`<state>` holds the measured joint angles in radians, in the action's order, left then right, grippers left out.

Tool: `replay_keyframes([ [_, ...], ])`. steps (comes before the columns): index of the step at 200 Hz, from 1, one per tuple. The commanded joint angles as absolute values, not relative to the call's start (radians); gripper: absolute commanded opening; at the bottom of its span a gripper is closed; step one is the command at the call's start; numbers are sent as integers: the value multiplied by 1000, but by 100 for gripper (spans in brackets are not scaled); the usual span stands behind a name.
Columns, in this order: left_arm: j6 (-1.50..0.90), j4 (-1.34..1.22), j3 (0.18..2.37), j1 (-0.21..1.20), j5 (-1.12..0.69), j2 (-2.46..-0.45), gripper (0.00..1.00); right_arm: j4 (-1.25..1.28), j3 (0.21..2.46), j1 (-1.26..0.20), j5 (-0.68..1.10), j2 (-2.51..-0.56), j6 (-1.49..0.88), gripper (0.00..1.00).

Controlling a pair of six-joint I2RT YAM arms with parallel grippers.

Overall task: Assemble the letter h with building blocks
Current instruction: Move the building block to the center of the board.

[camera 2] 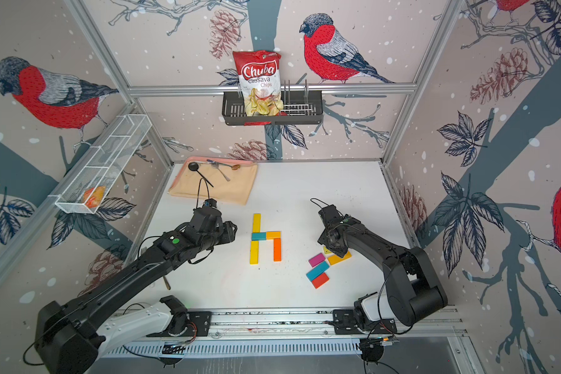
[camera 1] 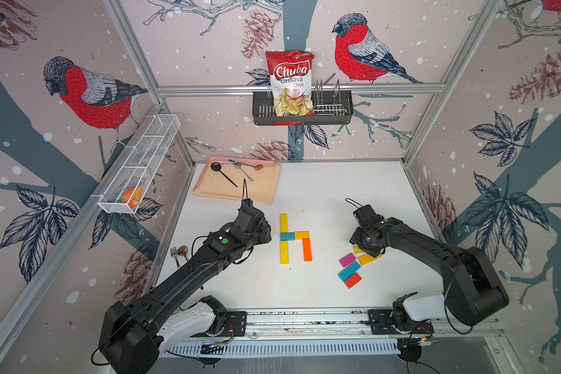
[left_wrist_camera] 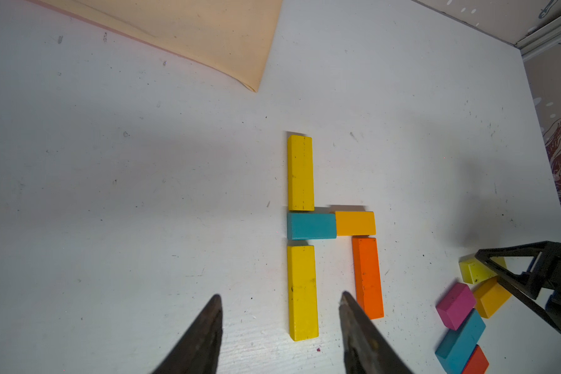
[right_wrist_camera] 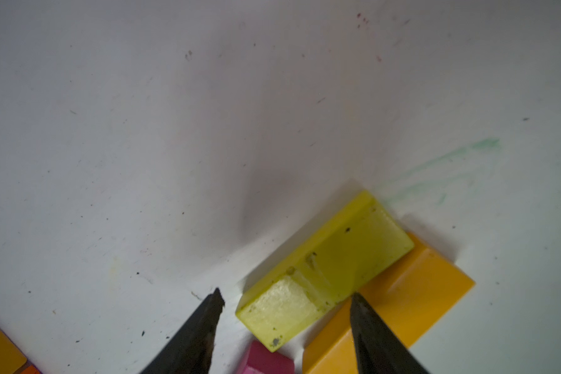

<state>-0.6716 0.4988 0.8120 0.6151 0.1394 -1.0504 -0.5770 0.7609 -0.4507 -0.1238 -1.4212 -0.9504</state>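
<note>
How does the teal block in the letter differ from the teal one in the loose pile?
The letter's teal block lies straight, touching an amber block; the pile's teal block lies slanted, between a magenta block and a red block. Both are teal and lie flat.

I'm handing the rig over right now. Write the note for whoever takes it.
Left gripper: open, empty, beside the h's stem.
Right gripper: open, straddling the lime block in the spare pile, not gripping yet.
Done: the h so far lies flat: yellow-teal-yellow stem, amber bar, orange leg.
Left: grip the pile's lime block and bring it over to the h.
</note>
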Motion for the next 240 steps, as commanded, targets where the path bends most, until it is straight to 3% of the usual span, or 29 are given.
replay_keyframes([
  [1,-648,474,811,609,137,-1049,56,-559,772,-457,-131,-1440,-983,65],
  [54,-642,476,796,604,135,-1047,57,-580,797,-557,-192,-1486,-1127,65],
  [89,-637,473,786,603,129,-1054,56,-508,691,-484,-159,-1434,-1195,62],
  [128,-632,474,778,601,133,-1049,56,-491,702,-414,-132,-1451,-1120,62],
  [181,-637,462,771,600,130,-1058,56,-502,839,-455,-141,-1622,-914,31],
  [211,-638,465,764,597,145,-1060,56,-580,1075,-590,-232,-1812,-706,23],
  [240,-657,466,751,589,159,-1036,55,-630,1270,-649,-234,-1958,-604,23],
])
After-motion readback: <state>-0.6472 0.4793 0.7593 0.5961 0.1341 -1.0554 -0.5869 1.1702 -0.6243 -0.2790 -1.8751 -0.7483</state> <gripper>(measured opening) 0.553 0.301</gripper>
